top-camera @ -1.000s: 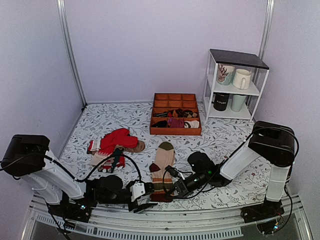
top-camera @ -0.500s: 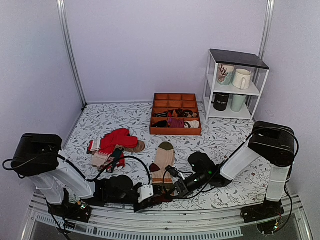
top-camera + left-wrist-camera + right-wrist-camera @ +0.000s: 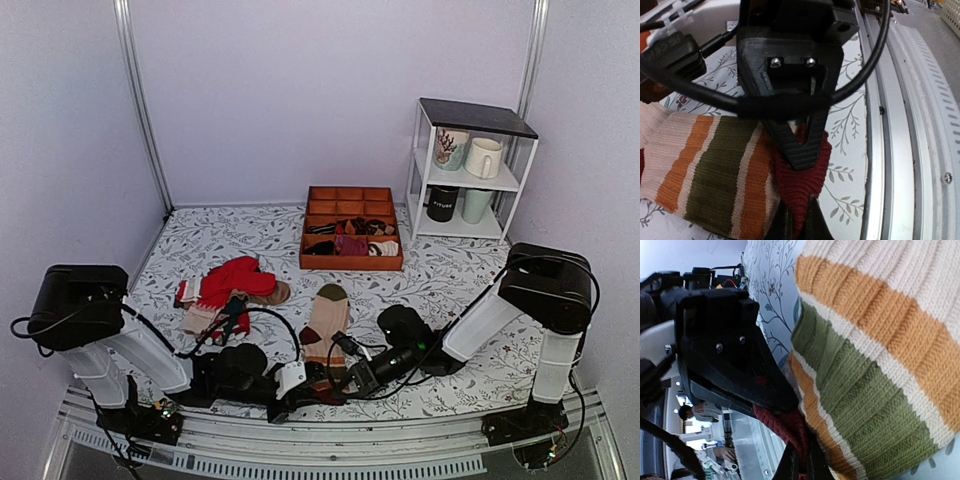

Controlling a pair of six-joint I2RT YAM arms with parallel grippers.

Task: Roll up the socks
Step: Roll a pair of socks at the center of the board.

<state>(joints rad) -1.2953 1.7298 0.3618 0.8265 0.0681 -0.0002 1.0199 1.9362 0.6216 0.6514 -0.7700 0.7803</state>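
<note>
The socks [image 3: 325,322] lie flat near the table's front, olive toe pointing away and dark maroon cuff toward the arms. In the left wrist view the striped leg [image 3: 715,165] ends in the bunched maroon cuff [image 3: 802,175]. My left gripper [image 3: 801,212] is shut on that cuff from the near side. The right gripper's black fingertips [image 3: 800,150] pinch the same cuff from the other side. Seen from the right wrist, my right gripper [image 3: 802,457] is shut on the maroon cuff [image 3: 785,425], beside the olive and orange stripes [image 3: 875,365]. Both grippers meet low at the cuff [image 3: 322,390].
A heap of bright red socks [image 3: 235,280] lies to the left of the pair. An orange tray [image 3: 350,262] holding small sock bundles stands behind. A white shelf [image 3: 470,170] with mugs is at the back right. The metal rail [image 3: 900,150] runs along the table's near edge.
My left gripper has slid right to the maroon cuff and shut on it. The right gripper has kept its hold there, and the cuff is now bunched between the two.
</note>
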